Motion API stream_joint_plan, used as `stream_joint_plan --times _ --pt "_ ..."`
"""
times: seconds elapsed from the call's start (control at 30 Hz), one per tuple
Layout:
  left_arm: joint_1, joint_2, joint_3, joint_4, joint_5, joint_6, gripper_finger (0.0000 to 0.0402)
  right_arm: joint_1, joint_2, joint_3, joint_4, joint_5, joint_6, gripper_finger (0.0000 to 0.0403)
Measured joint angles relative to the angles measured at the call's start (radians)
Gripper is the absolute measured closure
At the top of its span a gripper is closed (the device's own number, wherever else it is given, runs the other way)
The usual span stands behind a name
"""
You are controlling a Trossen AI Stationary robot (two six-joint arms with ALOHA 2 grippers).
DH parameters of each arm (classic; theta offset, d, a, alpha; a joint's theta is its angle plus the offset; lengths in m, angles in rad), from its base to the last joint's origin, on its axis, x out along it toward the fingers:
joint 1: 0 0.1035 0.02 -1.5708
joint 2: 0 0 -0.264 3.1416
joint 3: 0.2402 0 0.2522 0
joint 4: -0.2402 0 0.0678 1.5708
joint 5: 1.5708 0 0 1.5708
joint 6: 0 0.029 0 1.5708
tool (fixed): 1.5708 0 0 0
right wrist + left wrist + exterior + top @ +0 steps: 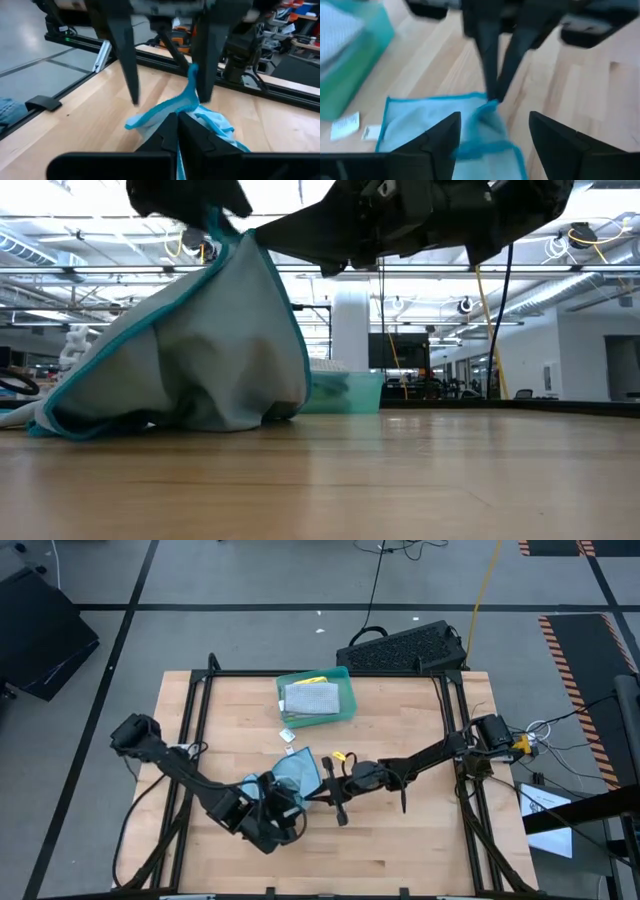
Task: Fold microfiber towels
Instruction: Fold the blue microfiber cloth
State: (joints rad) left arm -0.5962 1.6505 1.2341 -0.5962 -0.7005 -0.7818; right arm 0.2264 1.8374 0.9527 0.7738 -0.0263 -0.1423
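Right gripper, fingers pressed together on the teal-hemmed edge of a light blue microfiber towel, which it lifts to a peak above the table; in the low view the towel hangs from that pinched point as a tent, its lower folds resting on the wood. Left gripper, jaws spread apart, with the cloth lying between and beneath its two dark fingers; no grip on the fabric can be made out. In the right wrist view the towel rises in a narrow ridge between the left arm's parted fingers. Both grippers meet near the middle of the table, slightly toward its front edge, the left gripper over the towel and the right gripper at its right-hand border. Farther back on the table stands a teal tray holding folded pale cloth; two small white tags lie between tray and towel. The towel's long axis runs up from the tabletop to the pinched edge.
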Motion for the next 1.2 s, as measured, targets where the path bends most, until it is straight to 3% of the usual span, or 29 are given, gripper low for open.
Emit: stream_joint_plan --times 0.17,0.43,0.5,0.67,0.83,1.07,1.2 --pt "0.023 0.001 -0.024 -0.056 0.019 -0.079 0.0201 0.0 0.0 0.0 0.007 -0.001 0.0 0.0402" --pt "0.009 0.001 -0.027 -0.025 0.018 -0.003 0.0367 0.003 0.0 0.0 -0.015 -0.003 0.001 0.0402" --pt "-0.002 0.001 -0.027 -0.023 0.019 0.015 0.0391 0.004 0.0 0.0 -0.021 -0.007 0.0 0.0402" --pt "-0.031 -0.008 -0.007 -0.03 0.03 0.044 0.0389 0.005 -0.014 -0.002 -0.115 -0.054 -0.045 0.0364" --pt "-0.078 -0.049 -0.001 -0.031 0.111 0.087 0.0393 0.005 -0.034 -0.004 -0.273 -0.051 -0.12 0.0305" --pt "-0.158 -0.063 0.0 -0.083 0.166 0.081 0.0396 0.001 -0.024 -0.004 -0.423 0.09 -0.227 0.0253" --pt "-0.188 -0.068 0.0 -0.097 0.151 0.062 0.039 -0.011 0.005 -0.01 -0.419 0.104 -0.296 0.0238"
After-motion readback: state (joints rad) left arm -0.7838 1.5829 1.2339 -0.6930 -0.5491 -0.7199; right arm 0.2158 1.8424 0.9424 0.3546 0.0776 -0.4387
